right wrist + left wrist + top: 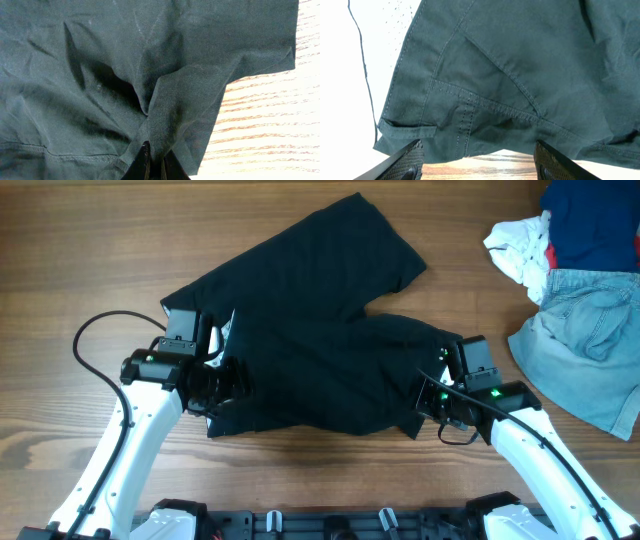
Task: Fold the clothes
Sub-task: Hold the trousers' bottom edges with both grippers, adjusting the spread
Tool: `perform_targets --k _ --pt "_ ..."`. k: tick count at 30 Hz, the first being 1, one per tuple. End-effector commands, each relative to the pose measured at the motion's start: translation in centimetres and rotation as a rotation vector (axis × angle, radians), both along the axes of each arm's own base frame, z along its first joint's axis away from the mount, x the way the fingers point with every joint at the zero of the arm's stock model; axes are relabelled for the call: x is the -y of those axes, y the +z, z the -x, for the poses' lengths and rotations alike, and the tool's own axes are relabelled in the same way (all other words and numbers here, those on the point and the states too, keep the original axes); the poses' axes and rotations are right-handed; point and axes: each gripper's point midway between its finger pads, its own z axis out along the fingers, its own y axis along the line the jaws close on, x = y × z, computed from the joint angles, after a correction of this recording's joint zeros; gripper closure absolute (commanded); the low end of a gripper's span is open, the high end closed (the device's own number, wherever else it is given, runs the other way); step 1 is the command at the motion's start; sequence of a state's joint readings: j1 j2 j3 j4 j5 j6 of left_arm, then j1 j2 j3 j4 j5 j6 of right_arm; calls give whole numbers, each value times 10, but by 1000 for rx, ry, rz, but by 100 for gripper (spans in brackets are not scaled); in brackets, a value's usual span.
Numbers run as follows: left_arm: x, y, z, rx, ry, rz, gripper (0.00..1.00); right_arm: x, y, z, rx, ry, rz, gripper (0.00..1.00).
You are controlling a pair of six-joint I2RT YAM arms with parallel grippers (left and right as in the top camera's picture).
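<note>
The right pincer holds a raised fold of the large plain black soft-fabric shorts; the left pincer stands wide at the waistband corner, gripping nothing. Garment lies mid wooden desk, legs splayed, creased. Judged: no fold completed, all folding remains
</note>
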State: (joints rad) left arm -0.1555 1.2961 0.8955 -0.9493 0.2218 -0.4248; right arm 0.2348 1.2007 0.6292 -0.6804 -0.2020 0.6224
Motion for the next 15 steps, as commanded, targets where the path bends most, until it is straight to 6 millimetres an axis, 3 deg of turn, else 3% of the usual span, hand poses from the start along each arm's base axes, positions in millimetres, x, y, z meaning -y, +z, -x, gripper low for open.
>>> perform_targets --k 1,5,15 --pt "-1 -6 -4 -9 7 -14 32 -3 5 -5 15 23 -6 96" --pt "0 -11 -5 -27 7 -17 36 -3 5 -4 13 24 -5 96" --pt "-14 -14 -6 -23 24 -96 31 -3 5 -5 16 23 -6 96"
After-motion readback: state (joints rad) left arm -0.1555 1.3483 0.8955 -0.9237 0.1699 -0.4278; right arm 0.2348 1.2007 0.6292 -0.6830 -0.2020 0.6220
